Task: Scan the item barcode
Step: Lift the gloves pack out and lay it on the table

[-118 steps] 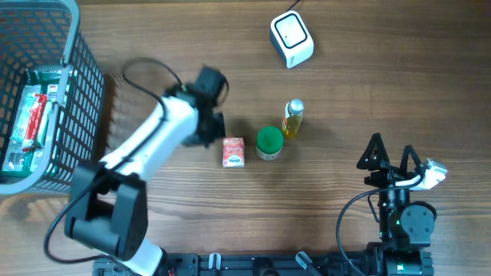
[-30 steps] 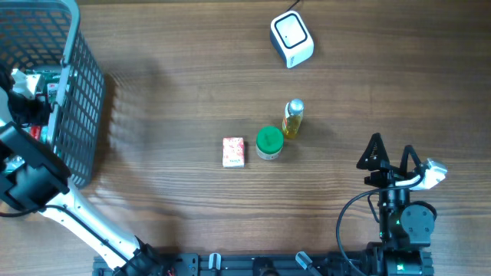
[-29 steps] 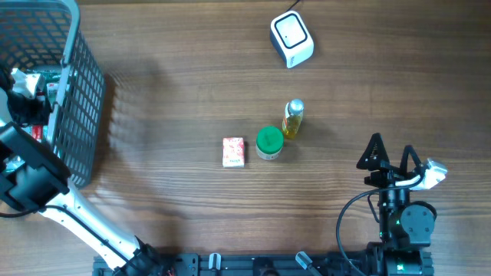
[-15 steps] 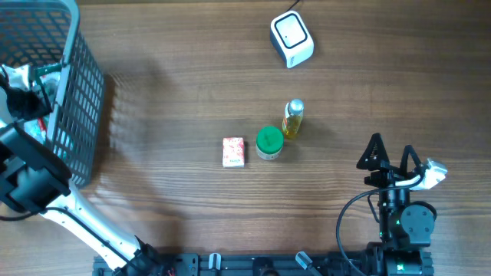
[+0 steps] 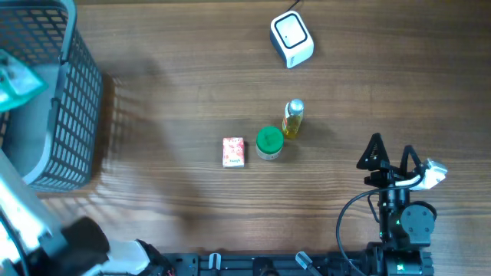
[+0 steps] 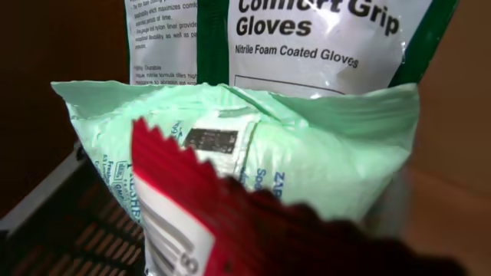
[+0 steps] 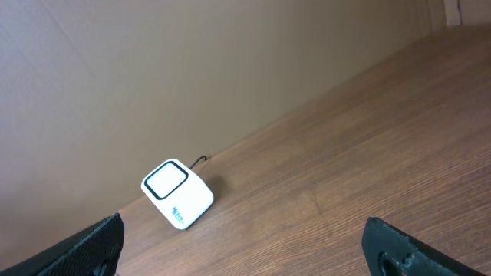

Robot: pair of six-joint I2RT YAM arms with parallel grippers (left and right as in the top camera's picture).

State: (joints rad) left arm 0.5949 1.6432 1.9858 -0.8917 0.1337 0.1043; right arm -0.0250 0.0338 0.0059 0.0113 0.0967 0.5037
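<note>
The left gripper is pressed shut. Its fingers cannot be made out in the wrist view, but it appears to pinch the pale green pouch (image 6: 322,153), which hangs raised over the basket (image 5: 77,100) at the far left edge of the overhead view. A red packet (image 6: 207,207) lies against the pouch's front (caught in the same pinch or only leaning, I cannot tell), and a gloves pack (image 6: 307,38) stands behind.

The scanner (image 5: 291,40) sits well to the right and further up the table, so the pouch is still well away from it. The right gripper (image 5: 390,151) is nearer the scanner but is spread wide and empty. The pouch's width runs across the wrist view, its dark printed label facing the wrist camera.

Half a second ago the left gripper was low inside the basket among the packets. Now the arm has lifted toward the overhead camera, pouch with it.
</note>
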